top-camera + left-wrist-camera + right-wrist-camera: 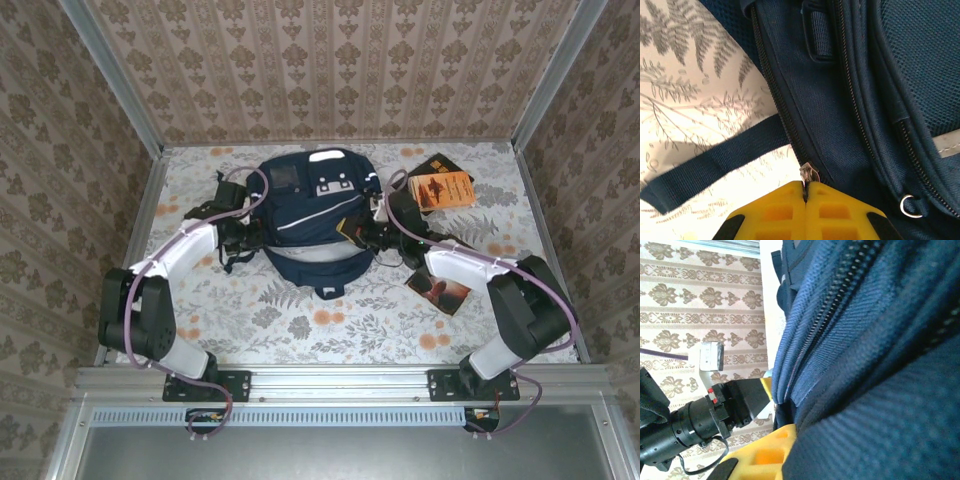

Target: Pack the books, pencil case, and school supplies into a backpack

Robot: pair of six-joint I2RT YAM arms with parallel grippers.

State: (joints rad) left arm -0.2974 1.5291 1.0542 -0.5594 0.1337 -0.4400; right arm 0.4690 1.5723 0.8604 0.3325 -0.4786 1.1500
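My L jaws pinched the zip pull [809,173] on the backpack [305,215]; R jaws pinched its fabric. Best, I judged: drag along the track w/ R holding cloth taut.

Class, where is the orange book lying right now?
In the top view, the orange book lies far right on the table, just right of the backpack.

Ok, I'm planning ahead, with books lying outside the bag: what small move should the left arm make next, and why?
Probably draw the zipper pull along its track to open the bag. The left gripper has its jaws shut on it, the teeth ahead on the backpack look closed, and the orange book lies outside.
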